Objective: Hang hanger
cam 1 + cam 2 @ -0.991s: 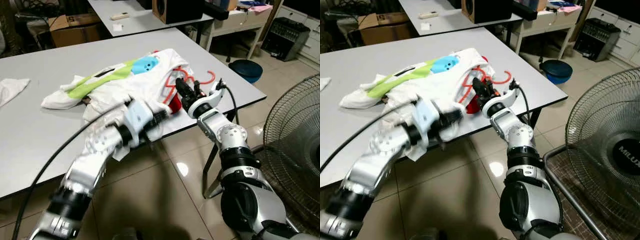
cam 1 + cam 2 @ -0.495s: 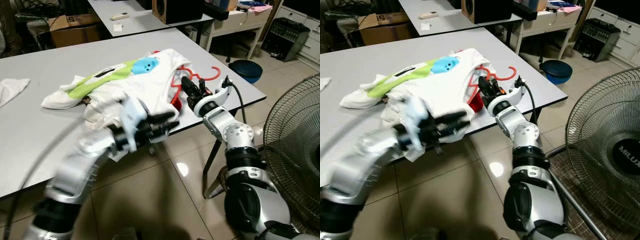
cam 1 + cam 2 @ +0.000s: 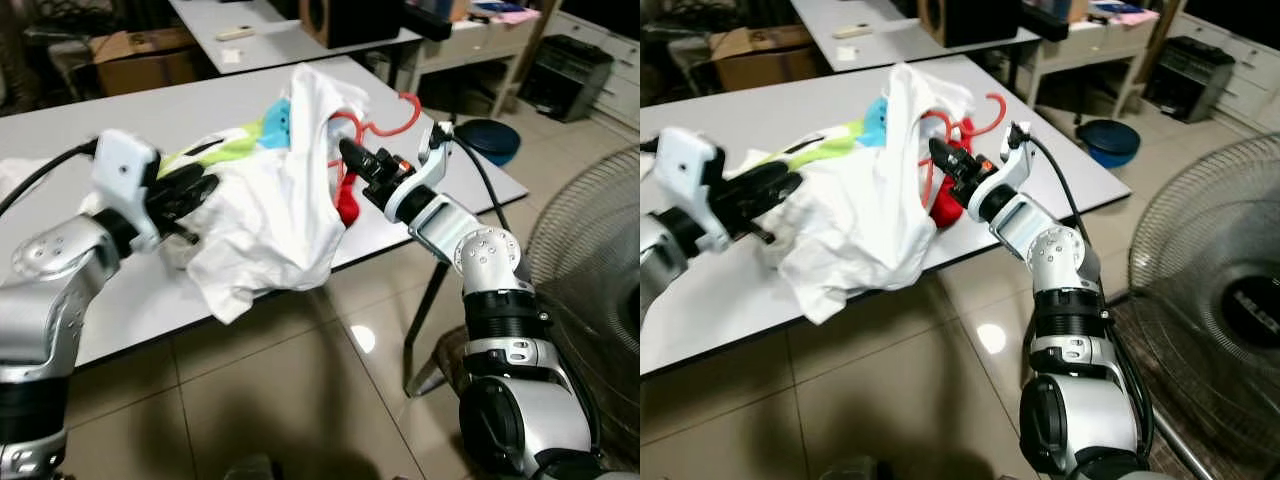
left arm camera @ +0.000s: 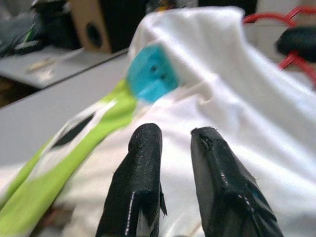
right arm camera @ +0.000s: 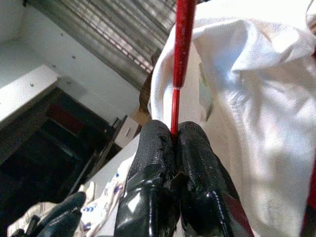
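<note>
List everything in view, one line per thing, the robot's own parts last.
shirt: one, white with green stripe and blue patch, partly lifted off the near table, draped on the hanger
hanger: one, red, hook above the shirt
near table: one, grey
far table: one, grey, behind
cardboard box: one, brown, behind the near table
fan: one, dark wire cage, on the robot's right
basin: one, dark blue, on the floor
left gripper: black, slightly open, beside the shirt
right gripper: black, shut on the hanger's red bar
</note>
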